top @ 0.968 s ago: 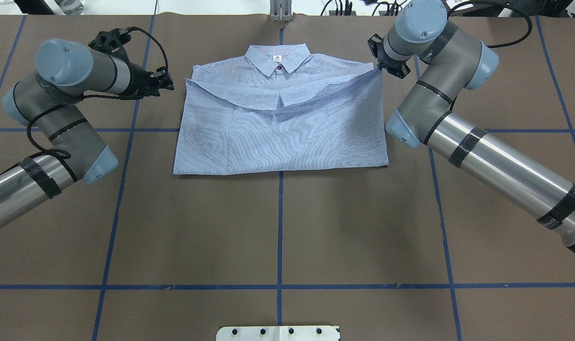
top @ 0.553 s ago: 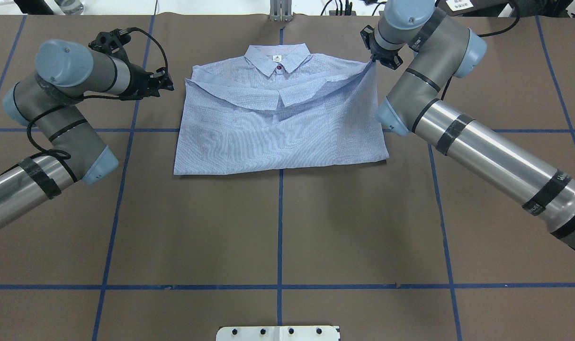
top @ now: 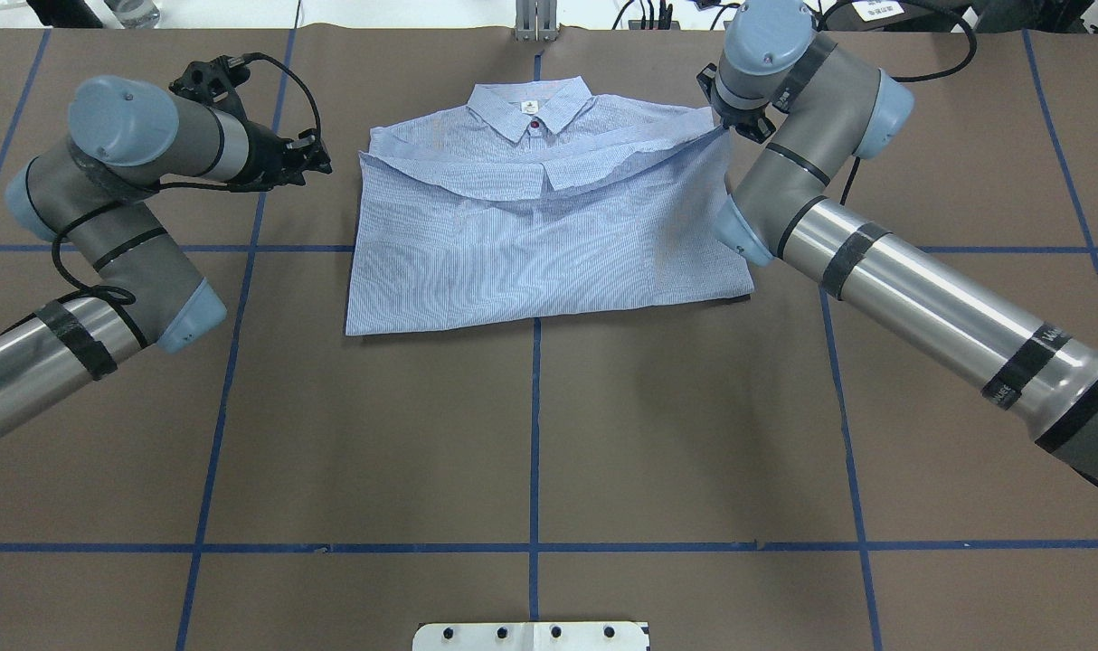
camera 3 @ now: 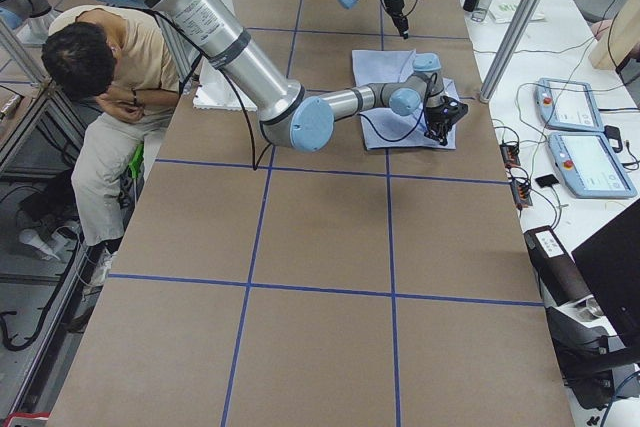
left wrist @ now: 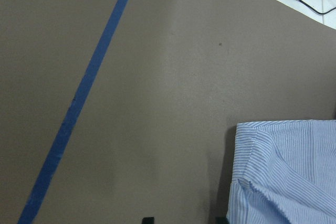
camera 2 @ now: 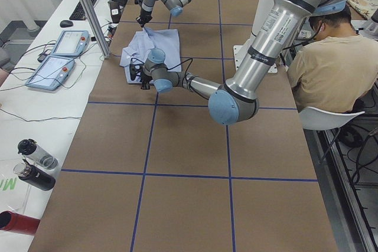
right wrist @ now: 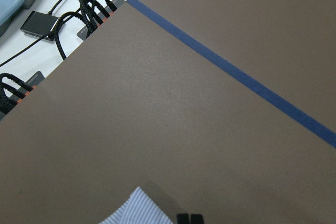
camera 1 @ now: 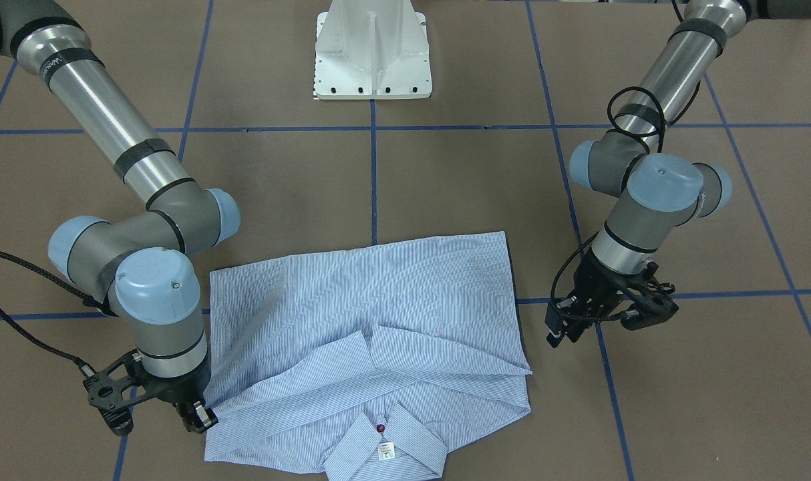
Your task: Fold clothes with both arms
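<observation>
The light blue striped shirt [top: 531,253] lies folded on the brown table, collar [top: 531,107] toward the far edge and sleeves tucked in. My right gripper [top: 723,129] is shut on the shirt's upper layer at its right shoulder corner and holds that corner lifted, the cloth taut; the front view shows the same pinch by the right gripper [camera 1: 205,415] on the shirt [camera 1: 379,300]. My left gripper [top: 323,163] hovers just left of the shirt's left shoulder, open and apart from the cloth. Only the shirt's corner [left wrist: 289,171] shows in the left wrist view.
The white pedestal base [camera 1: 372,53] stands at the robot's side of the table. Blue tape lines [top: 535,434] mark a grid. Beyond the far edge lie cables [right wrist: 79,14] and control tablets [camera 2: 59,57]. A seated person [camera 2: 331,69] is beside the table.
My right gripper moved slightly down and sideways with the shirt corner in it, and the shirt slid slightly to the right. The left arm has not moved.
</observation>
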Controlling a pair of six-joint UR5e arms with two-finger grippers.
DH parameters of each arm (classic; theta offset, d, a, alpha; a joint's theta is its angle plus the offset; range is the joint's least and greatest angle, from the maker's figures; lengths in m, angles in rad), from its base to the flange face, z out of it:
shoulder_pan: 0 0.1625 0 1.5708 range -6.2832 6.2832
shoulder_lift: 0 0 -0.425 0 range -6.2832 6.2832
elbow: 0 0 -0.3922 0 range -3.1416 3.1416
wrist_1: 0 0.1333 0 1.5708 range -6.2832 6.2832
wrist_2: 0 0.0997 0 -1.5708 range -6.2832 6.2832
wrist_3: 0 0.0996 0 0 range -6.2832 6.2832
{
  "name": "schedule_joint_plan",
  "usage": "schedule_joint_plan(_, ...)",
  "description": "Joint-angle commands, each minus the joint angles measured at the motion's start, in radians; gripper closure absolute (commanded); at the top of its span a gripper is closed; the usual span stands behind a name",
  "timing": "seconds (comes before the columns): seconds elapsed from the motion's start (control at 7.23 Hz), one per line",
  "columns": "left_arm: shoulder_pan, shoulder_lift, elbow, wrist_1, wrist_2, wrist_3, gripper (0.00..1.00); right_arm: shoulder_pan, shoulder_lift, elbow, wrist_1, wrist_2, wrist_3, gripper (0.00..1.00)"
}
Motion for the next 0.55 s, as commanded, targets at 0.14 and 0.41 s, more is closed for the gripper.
schedule_joint_plan(0.14,0.0,0.001,0.0,0.0,0.0,0.0,0.5,-0.007,0.036,-0.015,0.0,-0.011,0.01,0.7)
schedule_joint_plan(0.41,0.0,0.001,-0.001,0.002,0.0,0.0,0.5,-0.002,0.027,0.048,-0.001,-0.004,0.062,0.28)
